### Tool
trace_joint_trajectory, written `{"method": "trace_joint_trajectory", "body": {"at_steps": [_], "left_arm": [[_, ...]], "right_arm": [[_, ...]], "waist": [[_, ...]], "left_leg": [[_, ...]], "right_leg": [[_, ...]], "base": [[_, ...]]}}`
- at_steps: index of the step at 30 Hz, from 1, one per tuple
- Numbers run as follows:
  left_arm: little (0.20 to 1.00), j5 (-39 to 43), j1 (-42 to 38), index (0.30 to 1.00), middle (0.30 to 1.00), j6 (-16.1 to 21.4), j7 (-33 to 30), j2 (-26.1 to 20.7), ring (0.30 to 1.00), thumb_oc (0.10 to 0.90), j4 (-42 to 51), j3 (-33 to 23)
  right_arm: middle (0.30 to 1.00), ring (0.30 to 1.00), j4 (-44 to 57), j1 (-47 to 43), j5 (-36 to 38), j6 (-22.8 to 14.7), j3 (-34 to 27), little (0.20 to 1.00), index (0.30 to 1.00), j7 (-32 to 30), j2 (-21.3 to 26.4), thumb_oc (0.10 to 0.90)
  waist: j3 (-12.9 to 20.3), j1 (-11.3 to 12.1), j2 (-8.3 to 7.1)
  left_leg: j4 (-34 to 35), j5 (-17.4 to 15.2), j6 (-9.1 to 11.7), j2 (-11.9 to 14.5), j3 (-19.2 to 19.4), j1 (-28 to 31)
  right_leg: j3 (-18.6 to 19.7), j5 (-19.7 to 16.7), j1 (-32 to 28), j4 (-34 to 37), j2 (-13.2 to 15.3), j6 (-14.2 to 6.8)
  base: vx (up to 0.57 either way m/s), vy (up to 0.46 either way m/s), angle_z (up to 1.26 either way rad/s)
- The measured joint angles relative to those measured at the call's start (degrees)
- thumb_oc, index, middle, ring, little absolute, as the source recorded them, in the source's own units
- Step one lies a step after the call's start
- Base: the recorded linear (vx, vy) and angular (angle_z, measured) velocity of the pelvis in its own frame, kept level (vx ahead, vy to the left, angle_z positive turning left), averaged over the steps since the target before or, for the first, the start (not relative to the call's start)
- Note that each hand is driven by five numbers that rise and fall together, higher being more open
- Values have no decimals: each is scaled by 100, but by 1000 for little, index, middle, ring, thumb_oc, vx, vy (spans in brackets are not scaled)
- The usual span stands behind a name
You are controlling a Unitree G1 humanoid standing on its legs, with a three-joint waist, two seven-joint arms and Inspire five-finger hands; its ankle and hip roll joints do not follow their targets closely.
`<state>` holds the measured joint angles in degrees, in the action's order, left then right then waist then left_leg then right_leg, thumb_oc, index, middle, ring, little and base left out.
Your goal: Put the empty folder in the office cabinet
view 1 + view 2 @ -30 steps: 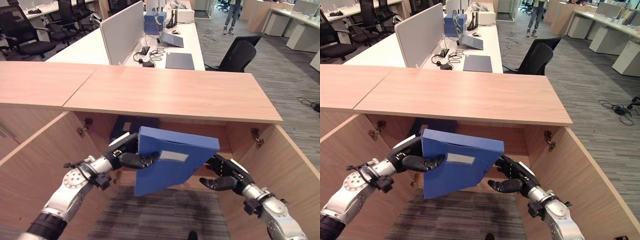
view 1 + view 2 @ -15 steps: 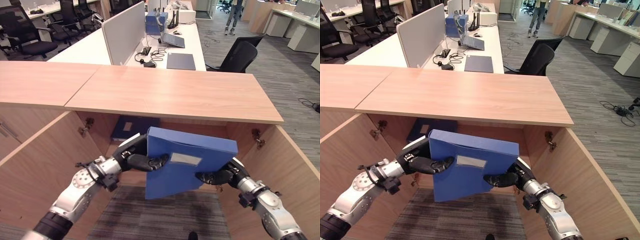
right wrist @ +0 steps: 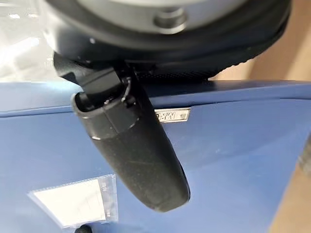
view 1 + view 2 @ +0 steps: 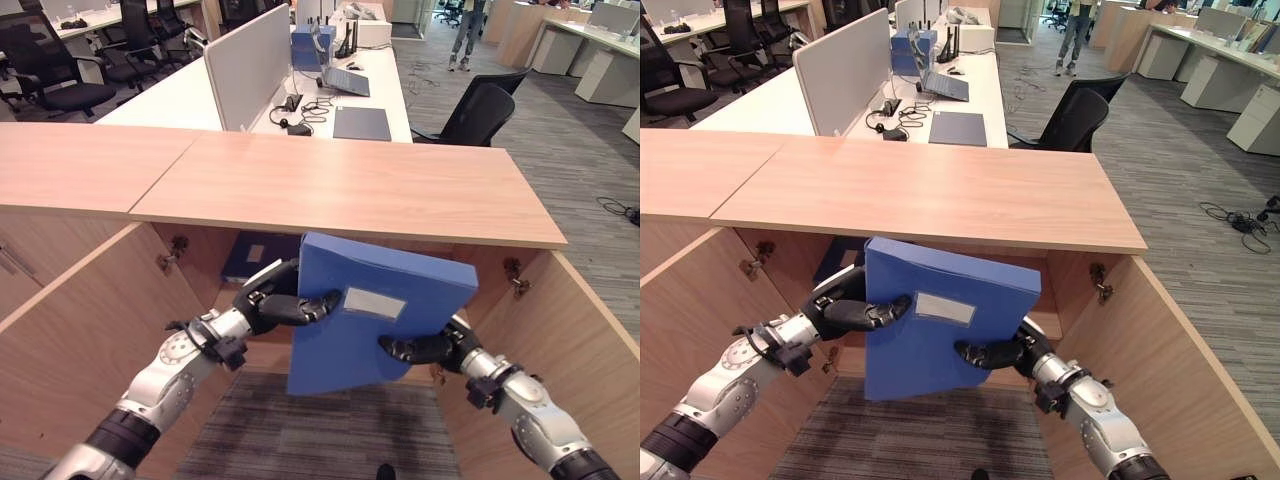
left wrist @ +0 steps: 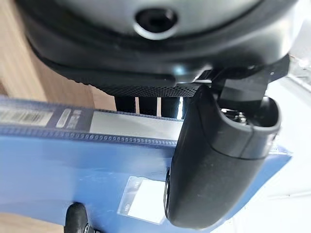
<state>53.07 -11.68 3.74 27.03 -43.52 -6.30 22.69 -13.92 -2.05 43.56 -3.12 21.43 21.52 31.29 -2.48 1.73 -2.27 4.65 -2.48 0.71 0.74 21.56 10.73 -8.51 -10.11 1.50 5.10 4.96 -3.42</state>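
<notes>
Here both robot hands, left [image 4: 262,303] and right [image 4: 425,347], clamp blue folder [image 4: 370,320] before cabinet [image 4: 340,185]; second folder [image 4: 255,255] inside.

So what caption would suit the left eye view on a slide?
Both dark hands, left hand and right hand, grip a flat blue folder before the open wooden cabinet.

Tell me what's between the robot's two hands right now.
The blue folder, held tilted before the open cabinet: left hand clamps its left edge, right hand its lower right, seen in both eye views.
</notes>
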Motion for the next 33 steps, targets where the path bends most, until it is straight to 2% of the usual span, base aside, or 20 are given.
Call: {"method": "trace_joint_trajectory", "body": {"at_steps": [10,11,12,17,21,24,25,26,27,30,33], "left_arm": [[300,100,256,300,300,-198,-1,134,300,400,-140,-5],[698,100,307,698,698,-203,-2,182,698,665,-190,-5],[900,100,382,900,900,-206,-2,239,900,800,-269,9],[900,98,469,900,900,-242,-88,537,900,800,-669,63],[900,-8,646,900,900,-251,-136,593,900,800,-864,100],[900,-504,764,900,900,-476,-209,675,900,800,-1610,257],[900,-782,861,900,900,-426,-272,708,900,800,-1837,211],[900,-1059,893,900,900,-374,-316,890,900,800,-2191,67],[900,-1428,954,900,900,-385,-664,1196,900,800,-2711,-175],[900,-1544,1061,900,900,-351,-1233,2180,900,800,-3878,-1319],[900,-1482,1022,900,900,-369,-1686,2531,900,800,-4670,-1676]], "right_arm": [[300,300,-38,428,245,52,26,300,300,98,-187,400],[300,300,-38,507,284,53,24,300,300,101,-206,400],[300,300,-42,673,346,55,-21,300,300,101,-288,400],[300,300,-450,937,596,76,-64,300,300,19,-801,400],[300,300,-783,995,602,115,-168,300,300,-81,-905,400],[300,300,-1383,1006,533,256,-258,300,300,-374,-892,400],[300,300,-1524,994,378,263,-286,300,300,-446,-897,400],[300,300,-1686,990,245,279,-379,300,300,-468,-891,400],[300,300,-1821,994,1,380,-482,300,300,-644,-812,400],[300,300,-1837,990,-317,432,-767,300,300,-845,-666,400],[300,300,-2032,831,-513,433,-938,300,300,-1014,-651,400]], "waist": [[1,2,0],[1,-2,1],[1,-8,1],[3,-30,9],[13,-58,49],[49,-147,122],[44,-152,136],[50,-149,159],[50,-148,193],[43,-147,259],[32,-166,281]], "left_leg": [[0,0,0,-2,-2,11],[0,0,0,0,-2,10],[0,0,0,4,-3,10],[0,6,0,1,-4,6],[1,10,-3,6,-33,-5],[2,22,-6,7,-146,-83],[0,37,-9,22,-162,-113],[0,37,-9,25,-168,-122],[0,40,-9,24,-201,-160],[0,46,-18,30,-219,-216],[-1,66,-36,49,-307,-266]], "right_leg": [[-2,5,-9,37,5,0],[-3,6,-9,38,5,0],[-7,13,-9,39,3,1],[-16,54,-8,39,10,-37],[-50,78,-9,40,43,-38],[-158,101,8,40,42,-31],[-159,101,25,41,58,-31],[-160,106,34,41,44,-30],[-172,113,59,41,37,-18],[-194,124,107,42,66,-5],[-284,143,117,43,63,13]], "base": [[0,0,0],[4,-30,0],[-1,-30,0],[0,-13,0],[0,-42,6],[-20,-63,18],[-13,-49,10],[-11,-53,9],[-7,-73,6],[1,-44,5],[6,-60,13]]}}
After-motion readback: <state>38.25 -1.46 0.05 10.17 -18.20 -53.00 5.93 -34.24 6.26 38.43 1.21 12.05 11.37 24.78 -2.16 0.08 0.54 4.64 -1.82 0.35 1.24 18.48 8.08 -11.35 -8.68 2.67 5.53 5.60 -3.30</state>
